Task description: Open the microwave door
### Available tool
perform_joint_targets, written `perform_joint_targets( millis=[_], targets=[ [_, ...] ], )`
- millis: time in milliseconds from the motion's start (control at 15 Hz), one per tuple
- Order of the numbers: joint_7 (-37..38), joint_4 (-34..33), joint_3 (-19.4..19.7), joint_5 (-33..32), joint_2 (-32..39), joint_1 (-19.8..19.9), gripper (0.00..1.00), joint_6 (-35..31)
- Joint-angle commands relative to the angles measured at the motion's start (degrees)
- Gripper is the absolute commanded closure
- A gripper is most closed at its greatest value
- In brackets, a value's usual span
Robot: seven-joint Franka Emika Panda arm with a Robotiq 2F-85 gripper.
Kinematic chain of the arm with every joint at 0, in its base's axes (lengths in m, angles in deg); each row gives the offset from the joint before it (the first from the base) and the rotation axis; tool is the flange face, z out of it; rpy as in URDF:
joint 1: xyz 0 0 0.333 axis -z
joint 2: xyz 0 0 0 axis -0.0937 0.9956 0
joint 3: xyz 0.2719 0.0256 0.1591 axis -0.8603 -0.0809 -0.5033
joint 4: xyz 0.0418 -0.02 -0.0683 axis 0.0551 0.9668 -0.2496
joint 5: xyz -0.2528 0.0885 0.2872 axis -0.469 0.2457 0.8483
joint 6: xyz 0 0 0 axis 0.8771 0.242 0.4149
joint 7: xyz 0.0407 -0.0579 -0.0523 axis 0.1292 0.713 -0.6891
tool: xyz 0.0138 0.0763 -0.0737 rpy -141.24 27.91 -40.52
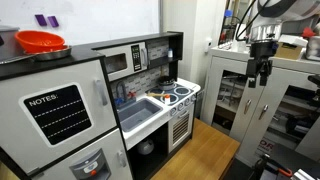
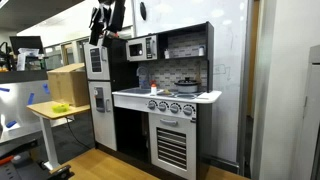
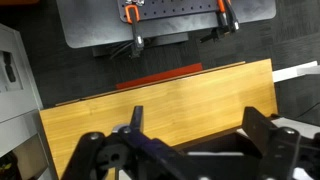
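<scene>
I'm hanging up high with my fingers (image 1: pixel 262 72) pointing straight down. That's why the wrist view is giving me mostly a wood panel (image 3: pixel 150 100) and dark floor far below them and little of the kitchen (image 2: pixel 170 130). The fingers are spread wide with nothing between them, which makes sense since I'm not touching anything yet.

The microwave door (image 1: pixel 120 62) is sitting shut up in the kitchen's top section. It's well apart from my fingers, off to the side in both exterior views, and it isn't showing in the wrist view at all.

My guess is the job's barely begun. I'm going to have to swing across, turn the fingers toward the door and catch one edge. I can see the handle on the right edge. I'm also watching out for the fridge (image 2: pixel 97 62) right beside it.
</scene>
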Motion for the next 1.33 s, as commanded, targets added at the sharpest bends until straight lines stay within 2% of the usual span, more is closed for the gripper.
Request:
perform_joint_targets(
  millis=[0,733,1000,1133,1267],
  targets=[
    [-0.4,-0.1,-1.2,0.4,0.2,1.4,0.00,0.1],
    [-0.4,-0.1,-1.2,0.4,0.2,1.4,0.00,0.1],
    [-5.8,-7.1,-2.9,-3.0,6.2,-0.6,0.00,-5.2],
    [-9.0,-12.8,-4.3,-3.8,10.8,-2.0,0.00,-7.8],
    [-12.5,-20.4,-6.2,-2.9,16.6,-3.9,0.00,-7.1]
  ],
)
